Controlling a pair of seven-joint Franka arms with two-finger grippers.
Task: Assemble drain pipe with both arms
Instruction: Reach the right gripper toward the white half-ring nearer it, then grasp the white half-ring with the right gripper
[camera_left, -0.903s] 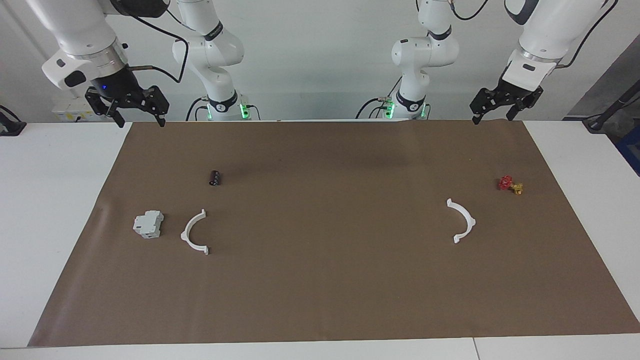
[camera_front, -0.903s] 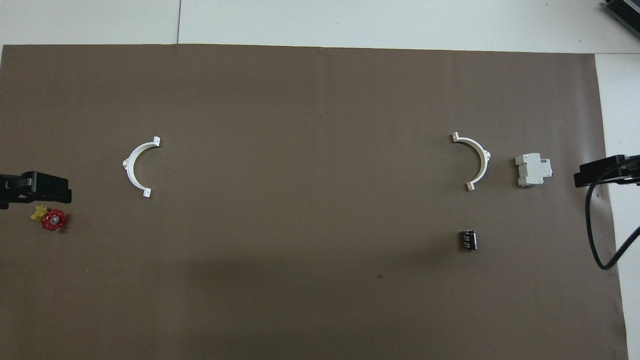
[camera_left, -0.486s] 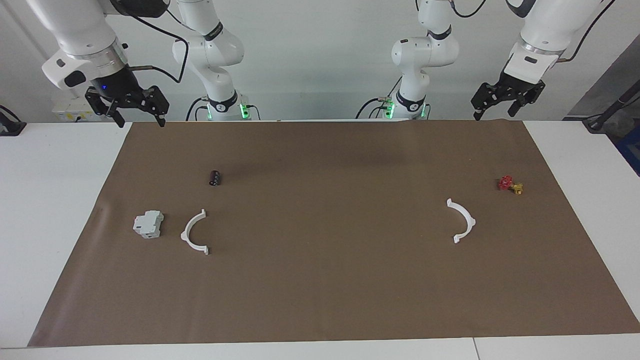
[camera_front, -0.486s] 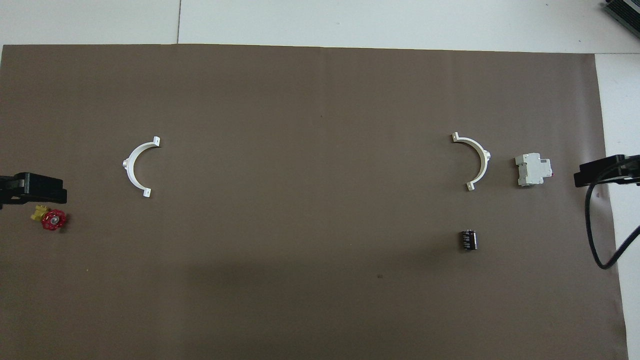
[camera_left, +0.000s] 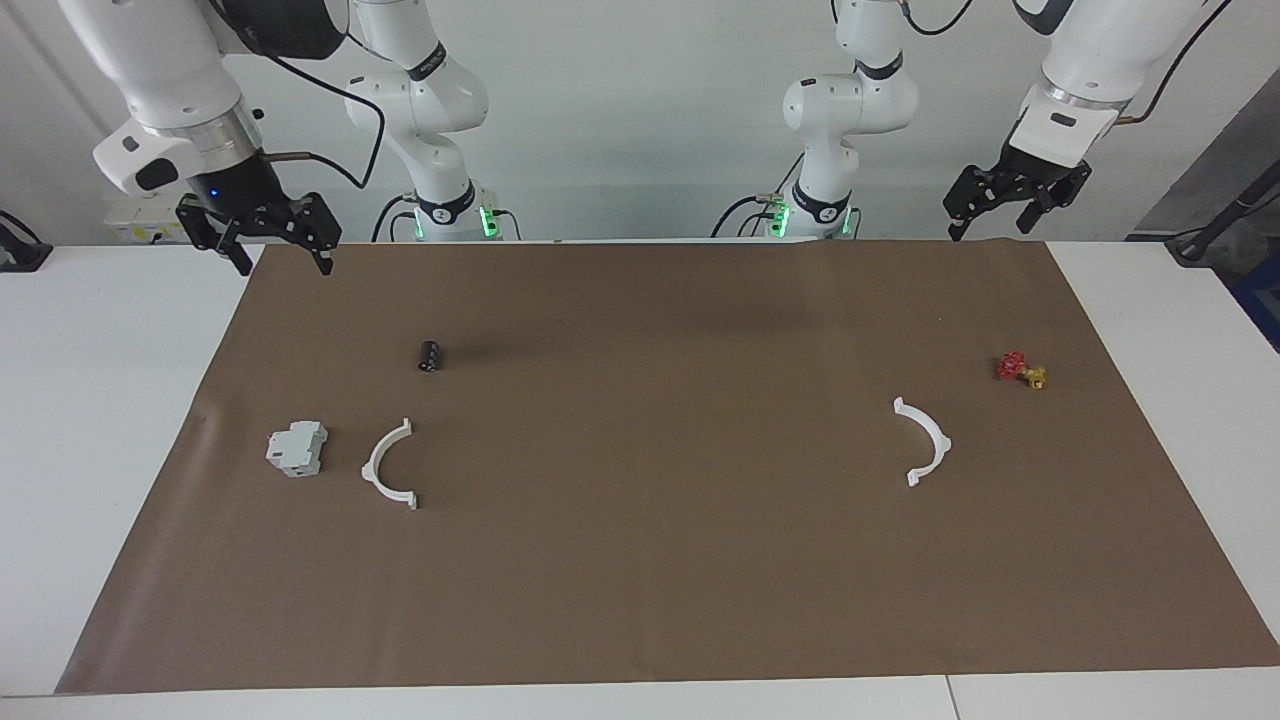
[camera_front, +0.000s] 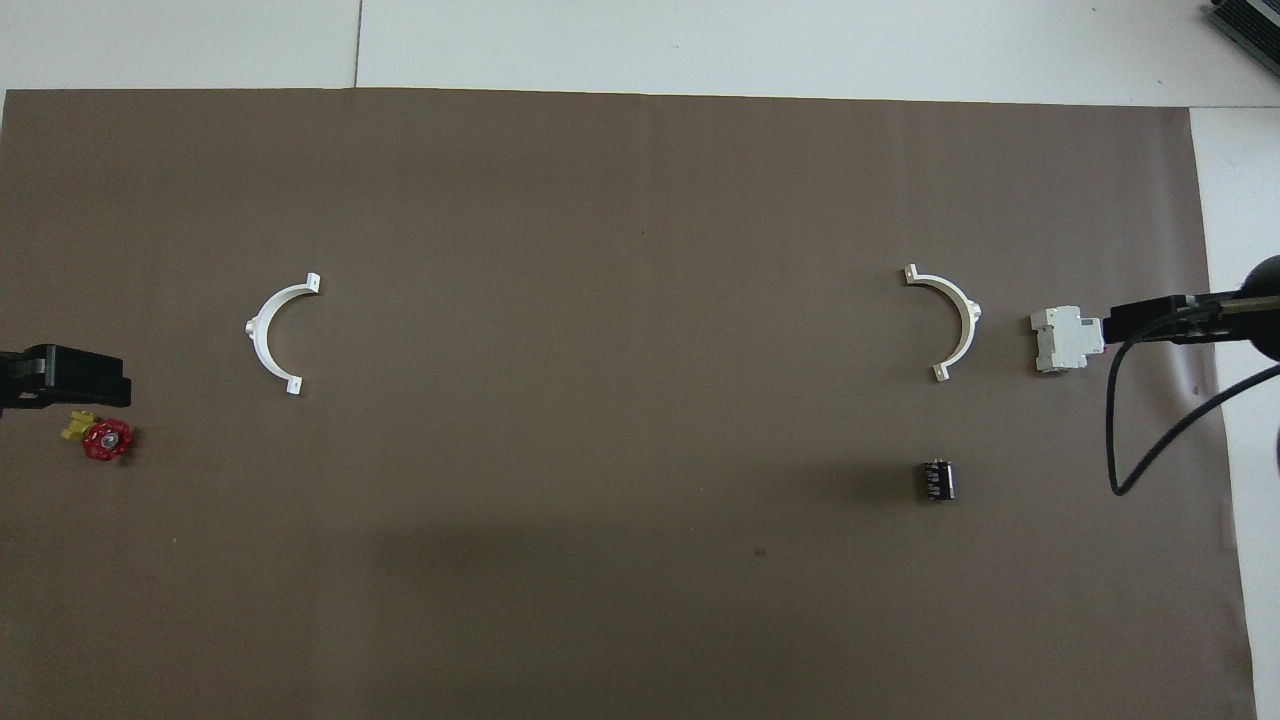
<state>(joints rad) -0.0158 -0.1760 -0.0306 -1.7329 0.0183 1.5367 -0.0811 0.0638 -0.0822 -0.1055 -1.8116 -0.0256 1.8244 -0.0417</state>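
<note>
**Brown mat, 2 half-rings apart, both grippers raised**

A white table (camera_left: 120, 420) carries a brown paper mat (camera_left: 650, 560); 2 thin white plastic half-ring arcs lie flat on it, well apart: 1 arc (camera_left: 388, 466) toward the right arm's end, just beside a grey-white boxy block (camera_left: 297, 448); the other arc (camera_left: 924, 441) toward the left arm's end, near a small red-and-yellow valve (camera_left: 1020, 370); a small black cylinder (camera_left: 429, 355) lies nearer the robots; the right gripper (camera_left: 272, 238) hangs spread and empty over the mat's side edge; the left gripper (camera_left: 1000, 208) likewise, spread and empty.

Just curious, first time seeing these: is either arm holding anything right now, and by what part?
Nothing is held. Both the left pincer and right pincer hang open in the air; both half-rings lie untouched on the mat.
</note>
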